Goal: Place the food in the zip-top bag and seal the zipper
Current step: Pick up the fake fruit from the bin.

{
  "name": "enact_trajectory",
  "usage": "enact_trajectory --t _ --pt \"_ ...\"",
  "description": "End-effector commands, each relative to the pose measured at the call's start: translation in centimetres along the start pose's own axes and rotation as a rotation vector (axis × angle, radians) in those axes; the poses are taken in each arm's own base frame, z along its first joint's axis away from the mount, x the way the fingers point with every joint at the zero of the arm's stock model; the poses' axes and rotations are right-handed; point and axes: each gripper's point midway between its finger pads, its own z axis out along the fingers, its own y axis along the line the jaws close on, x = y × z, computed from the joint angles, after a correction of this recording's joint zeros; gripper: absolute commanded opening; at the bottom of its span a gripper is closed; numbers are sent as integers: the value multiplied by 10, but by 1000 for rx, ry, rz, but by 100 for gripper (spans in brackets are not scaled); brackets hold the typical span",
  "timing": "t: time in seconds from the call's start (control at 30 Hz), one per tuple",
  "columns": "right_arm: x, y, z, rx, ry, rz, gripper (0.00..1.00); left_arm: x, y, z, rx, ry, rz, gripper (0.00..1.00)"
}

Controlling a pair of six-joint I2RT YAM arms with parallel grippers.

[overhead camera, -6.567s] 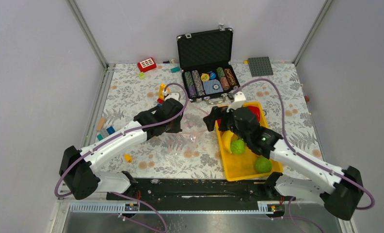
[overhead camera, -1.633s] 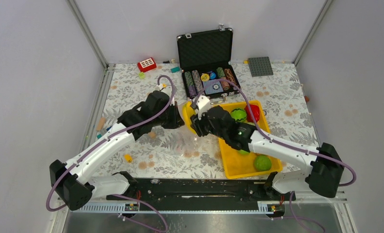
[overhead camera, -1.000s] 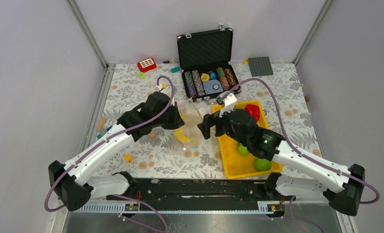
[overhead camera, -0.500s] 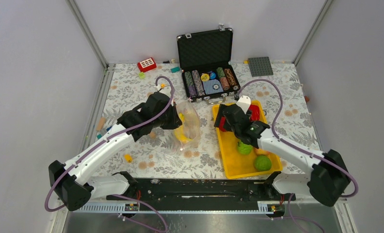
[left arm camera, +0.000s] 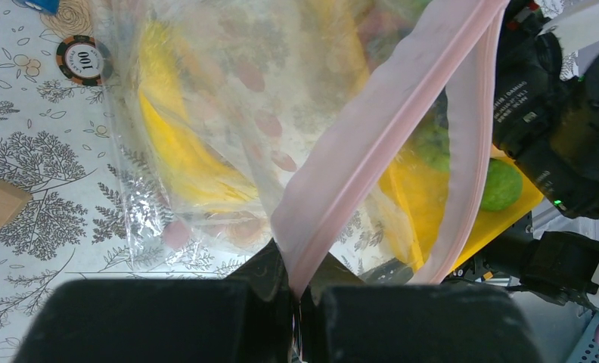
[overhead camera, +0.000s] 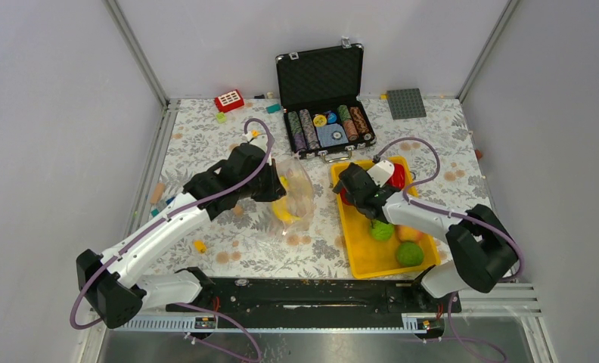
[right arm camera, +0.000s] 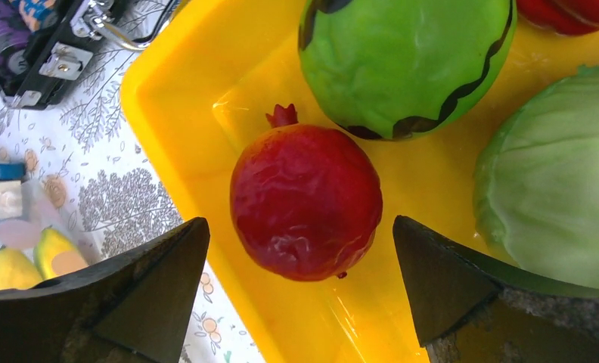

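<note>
Landmark: yellow tray point(overhead camera: 357, 249), right of centre on the floral surface point(overhead camera: 228, 249).

Left end effector point(left arm camera: 295, 291): closed, pinching one end of the zipper point(left arm camera: 372, 128). The two pink strips stand parted, so the mouth of the zip-top bag point(left arm camera: 228, 113) gapes. In the top view the bag point(overhead camera: 295, 198) sits just off the tray's left long side, with the left end effector point(overhead camera: 275, 189) on the bag's side away from the tray.

Banana point(left arm camera: 183, 159): inside the bag, low against its wall, and seen as a yellow patch point(overhead camera: 285, 209) from above.

Right end effector point(right arm camera: 300, 261): open, fingers spread wide over the tray's far left corner. Red fruit point(right arm camera: 305, 200) lies on the tray floor between the fingers, with a gap on each side and no contact visible. From above, the right end effector point(overhead camera: 351, 190) covers that corner.

Other food in the tray:
- Striped green fruit point(right arm camera: 402, 60), touching or nearly touching the red fruit on its far side.
- Pale green leafy one point(right arm camera: 553, 204), just beside the red fruit, toward the tray's middle.
- Round green fruit point(overhead camera: 411, 253), near the tray's near right corner.
- Peach point(overhead camera: 408, 233), just beyond that green one.

Poker-chip case point(overhead camera: 321, 76): open, beyond the tray's far end. One loose poker chip point(left arm camera: 84, 60) lies on the surface beside the bag.
</note>
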Motion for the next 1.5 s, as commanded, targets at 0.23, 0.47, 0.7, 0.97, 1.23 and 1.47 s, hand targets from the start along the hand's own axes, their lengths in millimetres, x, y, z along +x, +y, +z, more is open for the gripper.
enact_trajectory --t 0.23,0.47,0.7,0.97,1.23,1.47 --pt "-4 0 29 -20 -105 227 98 -4 -17 2 90 -9 1 0" --pt "-5 4 26 -81 -115 206 70 -2 -16 1 93 -9 -5 0" --pt "-44 15 -17 -253 -225 212 49 -2 -18 2 103 -6 -3 0" --pt "-64 83 -114 -788 -253 -73 48 -2 -20 4 112 -3 -4 0" --pt "-46 141 -234 -1425 -159 -280 46 -2 -19 3 112 -8 -8 0" --pt "-37 152 -287 -1641 -116 -365 47 1 -18 6 105 4 -12 0"
